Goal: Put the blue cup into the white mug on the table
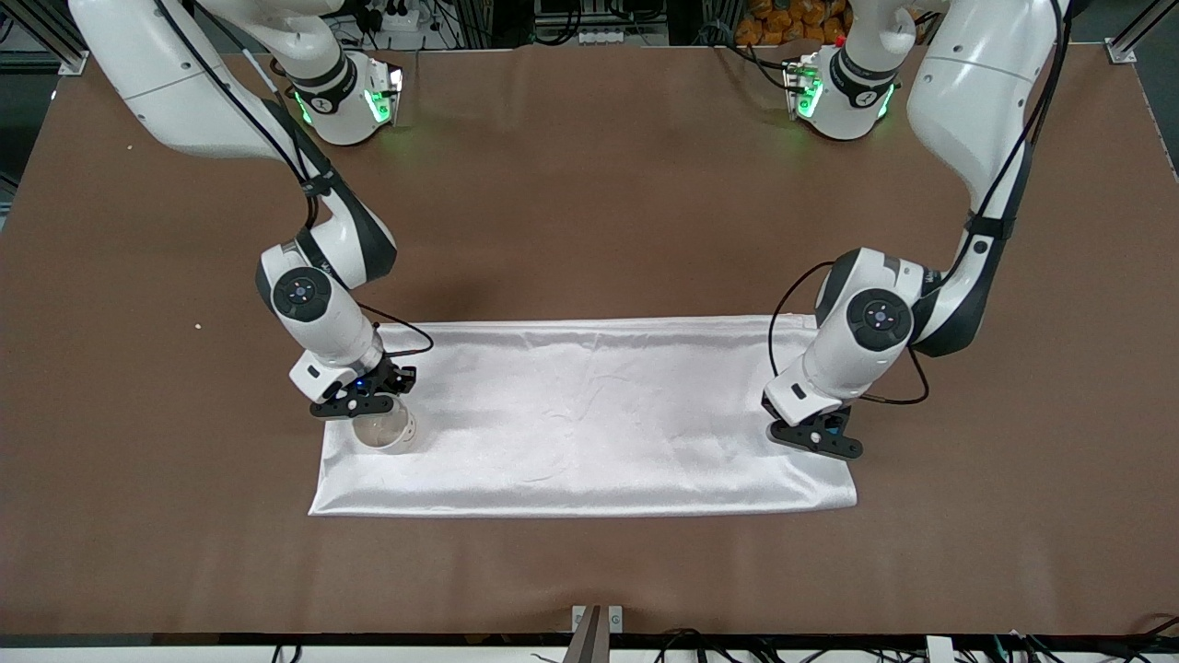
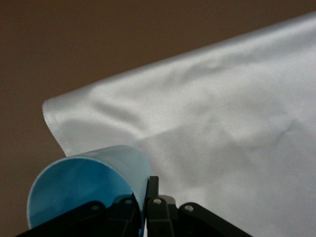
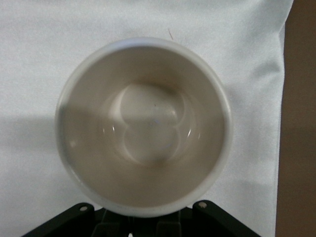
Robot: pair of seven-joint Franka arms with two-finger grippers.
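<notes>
Both grippers gripped.
Left gripper (image 2: 146,217) clamped the cup (image 2: 89,185); right gripper (image 1: 376,405) clamped the mug (image 1: 387,431) on the cloth (image 1: 599,424).

Front view: even overhead light, sharp, soft short shadows under both arms. White cloth (image 1: 589,414) shiny, near blown out; green LEDs glow at the bases. Left wrist view dim and soft; blue cup (image 2: 89,187) rim blurred. Right wrist view brighter; mug (image 3: 143,128) rim out of focus, shadow band across cloth.
</notes>
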